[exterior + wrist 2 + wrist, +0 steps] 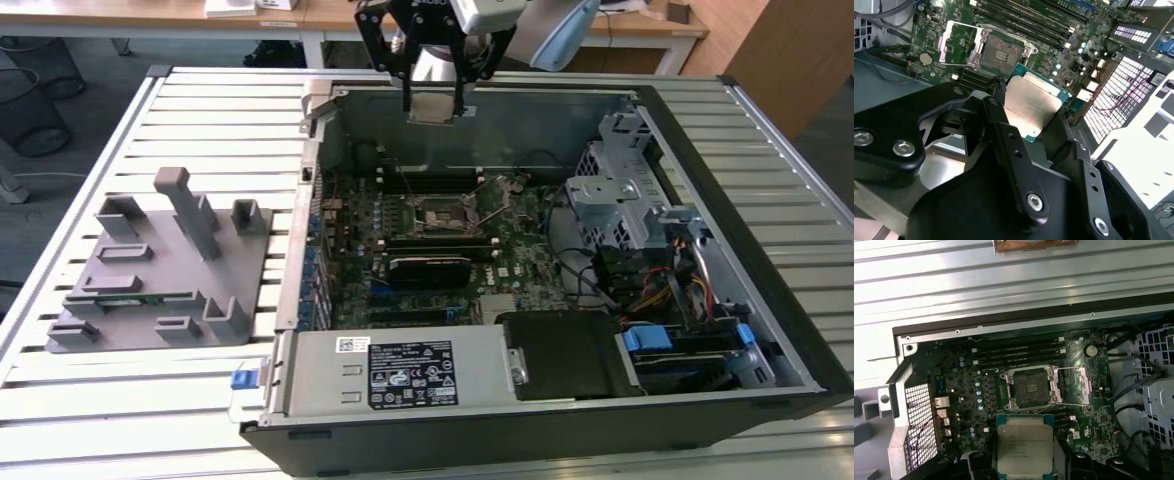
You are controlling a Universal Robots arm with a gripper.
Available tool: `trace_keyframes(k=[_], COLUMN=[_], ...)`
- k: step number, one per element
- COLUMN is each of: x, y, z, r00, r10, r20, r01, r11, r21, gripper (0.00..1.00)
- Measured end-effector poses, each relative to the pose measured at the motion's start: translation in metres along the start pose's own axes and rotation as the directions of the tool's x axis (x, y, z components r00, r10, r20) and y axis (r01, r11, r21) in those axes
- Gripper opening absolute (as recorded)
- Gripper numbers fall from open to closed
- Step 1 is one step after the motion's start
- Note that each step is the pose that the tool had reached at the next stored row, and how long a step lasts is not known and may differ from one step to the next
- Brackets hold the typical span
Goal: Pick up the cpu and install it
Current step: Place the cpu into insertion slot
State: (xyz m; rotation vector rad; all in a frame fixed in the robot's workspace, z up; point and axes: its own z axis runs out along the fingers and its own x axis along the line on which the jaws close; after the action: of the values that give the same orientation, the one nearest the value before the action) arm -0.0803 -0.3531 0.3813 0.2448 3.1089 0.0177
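Observation:
My gripper (438,108) hangs high over the back of the open computer case (787,330), shut on the cpu (439,104) by its edges. In both wrist views the cpu (1030,105) (1024,445) is a flat square chip with a silvery top and a green rim, sitting between the black fingers (1004,140). Below it on the green motherboard (979,390) lies the cpu socket (445,212) (1002,53) (1031,387), with its metal frame swung open and nothing in it. The cpu is well above the socket and apart from it.
A grey fixture block (147,270) with a green memory stick (134,297) sits on the slatted table (200,110) at the exterior view's left. Inside the case are a power supply (400,375), a drive cage (621,195), cables (654,290) and a black card (427,268).

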Motion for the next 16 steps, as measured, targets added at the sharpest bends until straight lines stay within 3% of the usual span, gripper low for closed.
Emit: trace_keyframes(k=[16], x=[-0.0017], y=[0.0026], z=[0.0002], r00=[0.9992], r10=[0.041], r20=[0.0008], r01=[-0.041], r11=[0.9992], r21=[0.0026], gripper=[0.54])
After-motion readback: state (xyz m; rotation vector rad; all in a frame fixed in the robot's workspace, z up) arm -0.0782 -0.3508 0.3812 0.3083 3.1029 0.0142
